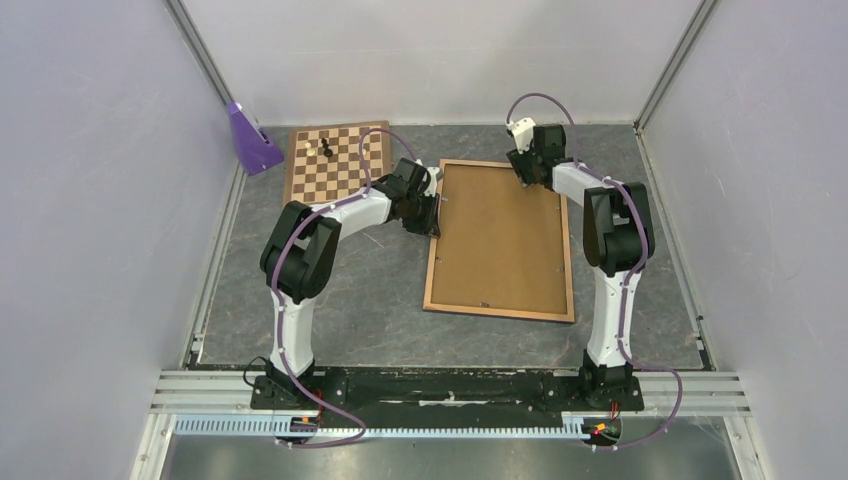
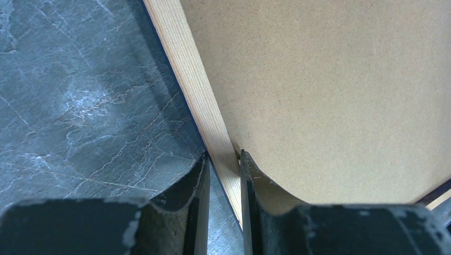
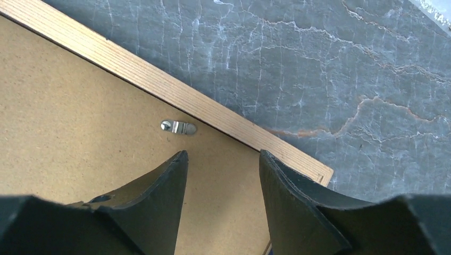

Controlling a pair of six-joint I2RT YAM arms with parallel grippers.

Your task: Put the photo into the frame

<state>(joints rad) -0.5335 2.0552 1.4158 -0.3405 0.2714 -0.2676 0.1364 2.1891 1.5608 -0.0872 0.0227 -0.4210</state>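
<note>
Two hands: left hand (image 2: 223, 166) pinches the frame (image 2: 186, 79) beside chessboard (image 1: 335, 165), right hand (image 3: 223, 159) spread above backing board (image 3: 80, 106).

The frame (image 2: 195, 90) lies back up
Left rail clamped in the left gripper (image 2: 223, 154); far corner beneath the right gripper (image 3: 223, 153).

Top: fixed high behind the arm bases (image 1: 290, 385), tilted down, far enough back to take in the whole table (image 1: 370, 300). Left wrist: very close, aimed down at the frame (image 2: 186, 79) left rail. Right wrist: close over its far right corner. Shared by all: frame, board (image 2: 319, 79), table.
</note>
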